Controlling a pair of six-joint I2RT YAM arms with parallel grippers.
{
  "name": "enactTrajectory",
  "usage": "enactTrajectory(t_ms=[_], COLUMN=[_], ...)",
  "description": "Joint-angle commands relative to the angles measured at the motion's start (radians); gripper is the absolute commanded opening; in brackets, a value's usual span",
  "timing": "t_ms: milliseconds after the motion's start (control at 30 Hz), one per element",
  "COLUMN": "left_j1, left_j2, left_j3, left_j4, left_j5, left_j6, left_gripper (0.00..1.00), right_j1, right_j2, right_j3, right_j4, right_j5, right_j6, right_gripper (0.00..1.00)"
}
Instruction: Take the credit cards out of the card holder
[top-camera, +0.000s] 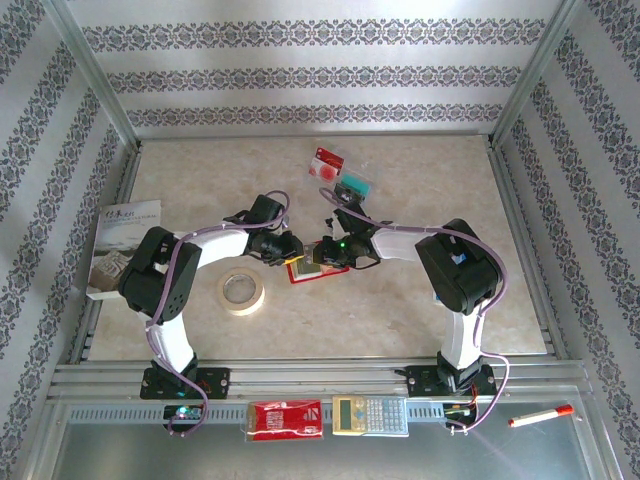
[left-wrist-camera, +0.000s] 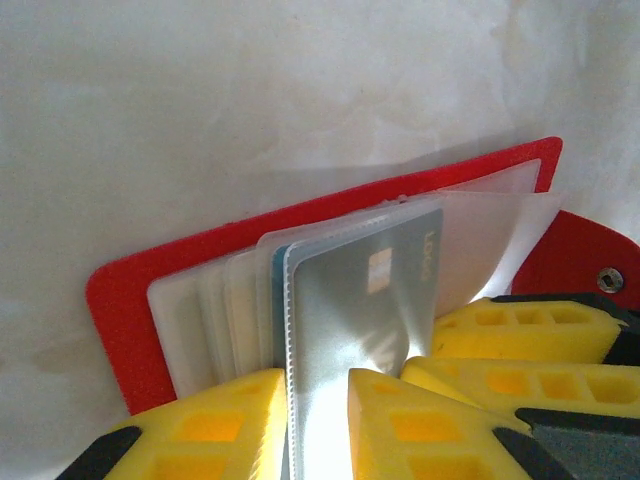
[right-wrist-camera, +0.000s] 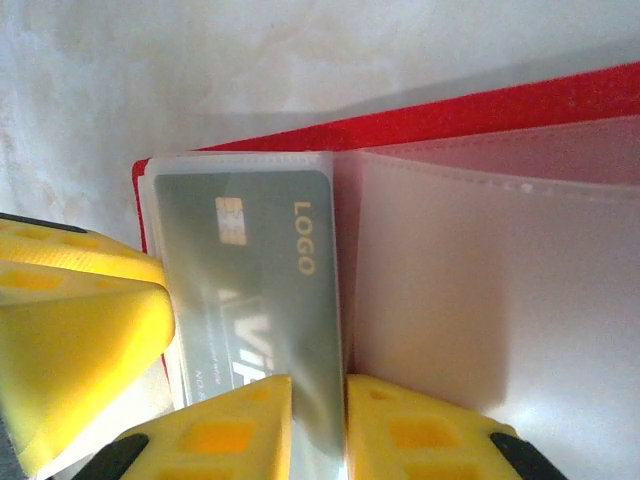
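Nearest the arm bases, the tape roll (top-camera: 225, 293) lies at eight o'clock of the card holder (top-camera: 300, 273), clear of the work. At table centre the holder lies open, and both pincers meet on it. The left gripper (left-wrist-camera: 315, 385) is part open, its fingers around the edge of one clear pocket (left-wrist-camera: 300, 300) that stands up with a greyish credit card (right-wrist-camera: 260, 260) inside. The right gripper (right-wrist-camera: 318, 385), reaching in from three o'clock, is narrowed onto the same leaf. I cannot tell whether its pads bite card, only plastic, or neither yet. If both squeeze one leaf, a pull could drag the holder or tear the pocket instead of sliding the card free. Farther off, at twelve o'clock, a red-and-white card (top-camera: 328, 163) and a teal-and-black card (top-camera: 357, 186) lie already out.
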Motion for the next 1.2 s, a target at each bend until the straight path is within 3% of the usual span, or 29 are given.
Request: enactTrajectory(t_ms=[0,633,967,1167], left_j1=[-0.033,-0.033,-0.034,-0.034], left_j2=[0.025,-0.086,-0.044,-0.027], left_j3=[0.026,-0.008,-0.039,-0.03], left_j4=[-0.024,0.049,0.125,0.086], left_j5=[0.031,0.105,0.136,0.099], left_j6=[0.033,0.039,-0.027,-0.015], left_gripper=[0.24,0.24,0.2,0.18], right_j1=[-0.002,-0.016,-0.028,-0.031], right_j2=[0.074,0.038,0.019,0.024], right_j3=[-0.038,-0.065,-0.085,-0.09], right_j4=[-0.012,0.046,0.104,0.11], right_j5=[0.038,0.001,-0.032,-0.034], right_j6=[0.017,0.034,0.067,0.071], right_gripper=[0.23,0.23,0.23,0.2])
